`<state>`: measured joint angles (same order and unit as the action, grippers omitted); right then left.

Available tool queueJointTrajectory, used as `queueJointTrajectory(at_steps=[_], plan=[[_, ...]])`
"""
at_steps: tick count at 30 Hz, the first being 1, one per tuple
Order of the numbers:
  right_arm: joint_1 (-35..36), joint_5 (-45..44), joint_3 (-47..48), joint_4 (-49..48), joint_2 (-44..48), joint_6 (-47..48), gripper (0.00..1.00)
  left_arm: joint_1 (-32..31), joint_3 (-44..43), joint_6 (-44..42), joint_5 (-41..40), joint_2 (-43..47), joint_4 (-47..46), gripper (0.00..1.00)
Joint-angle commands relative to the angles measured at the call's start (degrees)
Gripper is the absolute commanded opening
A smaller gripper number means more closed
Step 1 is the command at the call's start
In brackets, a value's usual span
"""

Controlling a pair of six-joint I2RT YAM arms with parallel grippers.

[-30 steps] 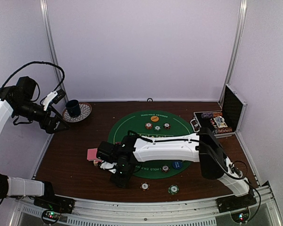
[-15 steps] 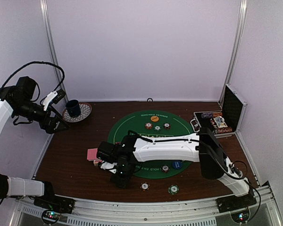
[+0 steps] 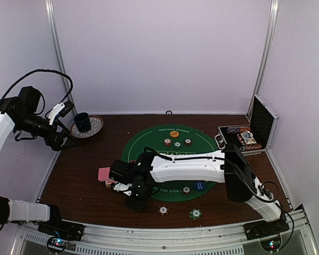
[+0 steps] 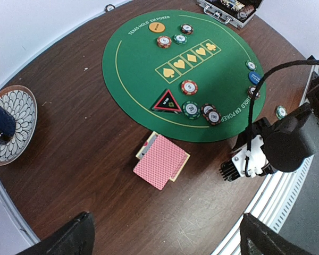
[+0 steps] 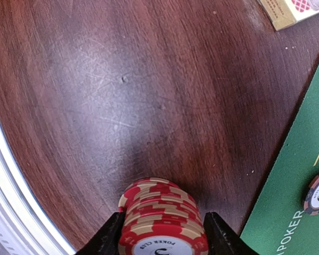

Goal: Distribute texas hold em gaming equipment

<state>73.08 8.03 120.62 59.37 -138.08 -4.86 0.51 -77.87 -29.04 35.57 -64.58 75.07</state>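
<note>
Here, red chip stack [image 5: 162, 212] sits gripped inside right pincer [image 5: 163, 236]

My desk [image 3: 82, 183] is dark brown wood. A round green mat [image 4: 133, 69] lies at its middle. Just off the mat's left edge sits a stack of red-backed cards [image 4: 160, 161]. A patterned plate [image 4: 22, 123] rests at the far left corner and an open case [image 3: 245, 139] at the far right. Two chips [image 3: 163, 210] lie on bare wood near my bases
</note>
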Motion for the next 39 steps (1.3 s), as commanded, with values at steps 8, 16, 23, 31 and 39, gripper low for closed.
queueJointTrajectory(at_steps=[8,16,23,31,39], plan=[[-0.2,0.5,1.6,0.6,3.0,-0.2,0.59,-0.3,0.0,-0.3,0.6,0.7,-1.5,0.98],[-0.1,0.2,1.6,0.3,3.7,-0.4,0.56,-0.3,0.1,-0.3,0.8,0.8,-1.6,0.98],[-0.1,0.3,2.1,0.2,4.0,-0.5,0.54,-0.3,0.0,-0.3,0.7,0.7,-1.6,0.98],[-0.1,0.5,2.5,0.3,3.8,-0.5,0.49,-0.3,0.0,-0.3,0.7,0.7,-1.5,0.98],[-0.1,0.7,2.0,1.0,1.9,-0.6,0.61,-0.3,-0.3,-0.4,0.5,0.9,-1.5,0.98]])
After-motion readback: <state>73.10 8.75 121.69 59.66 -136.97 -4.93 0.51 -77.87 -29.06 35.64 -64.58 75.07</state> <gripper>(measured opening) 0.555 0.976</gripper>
